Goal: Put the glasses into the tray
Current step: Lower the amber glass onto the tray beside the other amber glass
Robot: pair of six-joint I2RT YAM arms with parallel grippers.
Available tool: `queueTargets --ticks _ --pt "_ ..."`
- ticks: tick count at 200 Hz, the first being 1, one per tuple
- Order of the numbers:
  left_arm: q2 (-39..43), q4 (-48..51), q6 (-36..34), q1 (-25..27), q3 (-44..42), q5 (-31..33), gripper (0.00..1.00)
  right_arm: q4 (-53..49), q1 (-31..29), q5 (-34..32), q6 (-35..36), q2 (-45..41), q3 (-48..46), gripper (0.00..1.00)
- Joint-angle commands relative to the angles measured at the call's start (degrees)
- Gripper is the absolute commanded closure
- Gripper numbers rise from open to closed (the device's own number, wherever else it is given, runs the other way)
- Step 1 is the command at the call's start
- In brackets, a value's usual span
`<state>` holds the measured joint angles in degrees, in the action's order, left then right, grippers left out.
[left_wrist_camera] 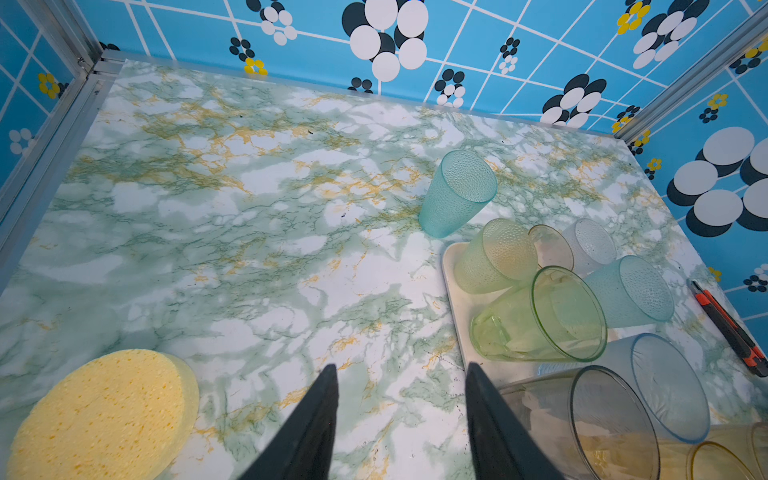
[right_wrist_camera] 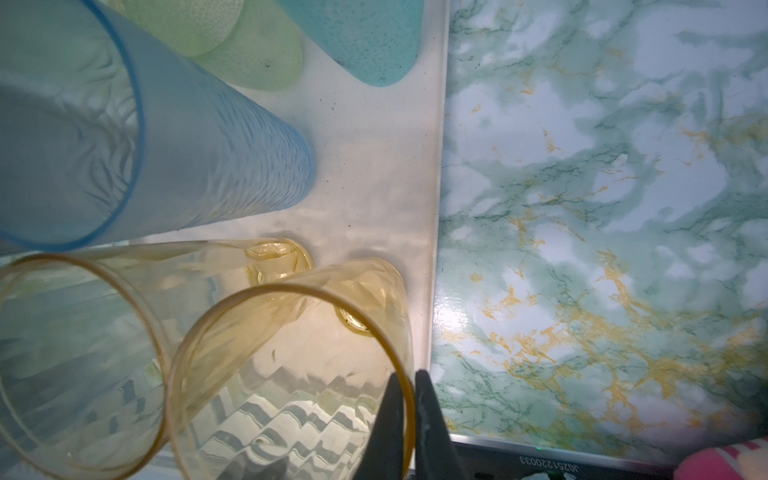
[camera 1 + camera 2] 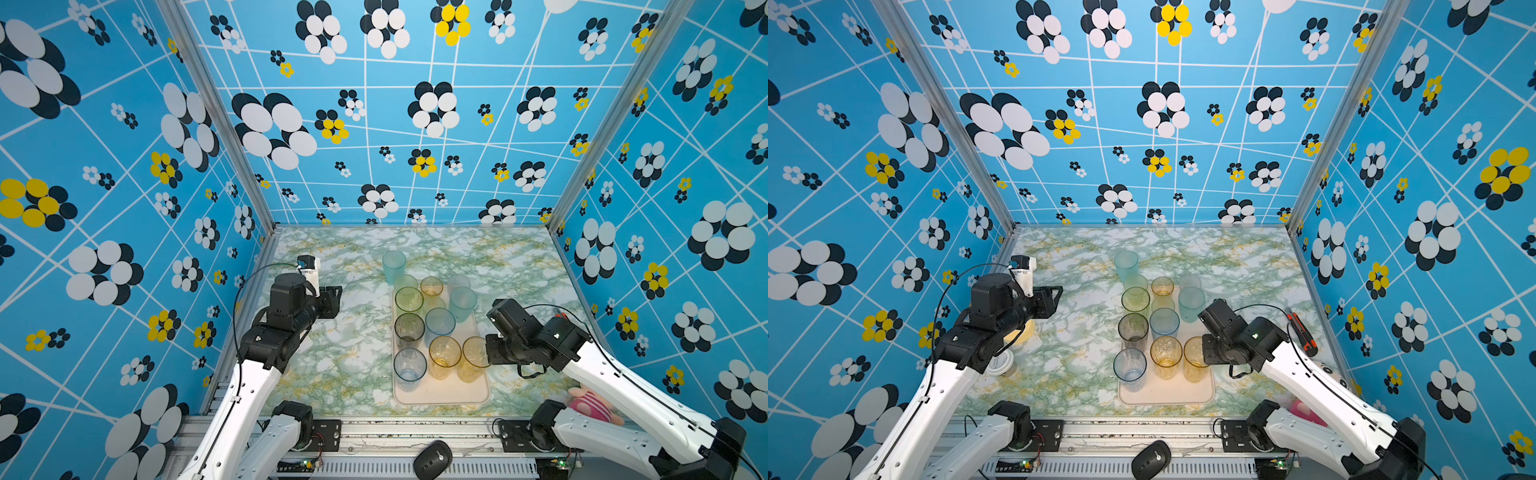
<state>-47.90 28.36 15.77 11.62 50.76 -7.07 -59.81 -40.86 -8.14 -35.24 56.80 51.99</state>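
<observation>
Amber glass (image 2: 291,395) is set upright at the right edge of the tray (image 3: 440,394), near end. Its rim is pinched by the right end effector (image 2: 409,374), fingers almost closed, one inside the wall and one outside. Other glasses (image 3: 439,322) are packed upright on the tray. One teal glass (image 3: 393,266) is noted on the table (image 1: 249,249), just beyond the tray's far end. Left end effector (image 1: 399,368) is held partly open, empty, over bare table.

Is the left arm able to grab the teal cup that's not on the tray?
Probably yes: the left gripper is open, and only bare table lies between it and the teal cup.
</observation>
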Motion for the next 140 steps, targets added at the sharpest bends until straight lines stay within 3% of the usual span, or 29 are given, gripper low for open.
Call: queueTargets --ticks 1,140 --pt "0.1 0.7 -1.0 -0.5 1.5 0.0 0.49 -1.2 -0.5 -1.1 -0.3 0.3 0.0 0.90" --pt "0.1 0.6 -1.0 -0.5 1.3 0.0 0.49 -1.8 -1.5 -1.9 -0.4 0.5 1.6 0.82"
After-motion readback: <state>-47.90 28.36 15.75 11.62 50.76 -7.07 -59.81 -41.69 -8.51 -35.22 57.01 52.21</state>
